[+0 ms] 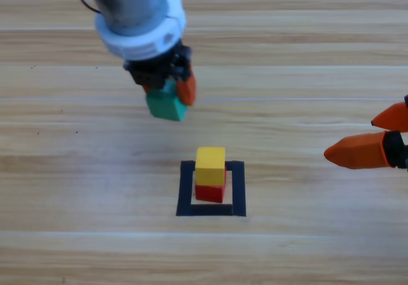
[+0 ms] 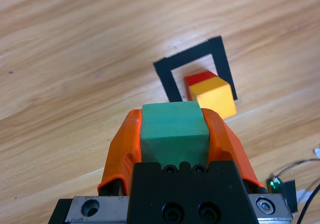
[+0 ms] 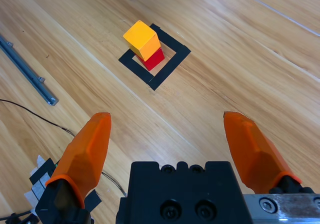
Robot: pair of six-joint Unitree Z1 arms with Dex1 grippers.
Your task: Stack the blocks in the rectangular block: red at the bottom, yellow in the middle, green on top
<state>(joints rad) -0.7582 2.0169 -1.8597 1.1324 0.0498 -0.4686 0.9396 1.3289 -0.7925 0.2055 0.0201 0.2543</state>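
Green cube [image 2: 174, 130] clamped in left claw [image 1: 171, 97], smooth-faced.

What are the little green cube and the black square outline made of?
The green cube looks like painted wood or matte plastic: flat, dull faces, softly worn edges; which one is unclear. The black outline looks like matte tape stuck flat on the wooden table.

no readable text, labels, numbers or signs anywhere

Lab bench: taped outline [image 1: 186, 189], cables [image 3: 30, 115]
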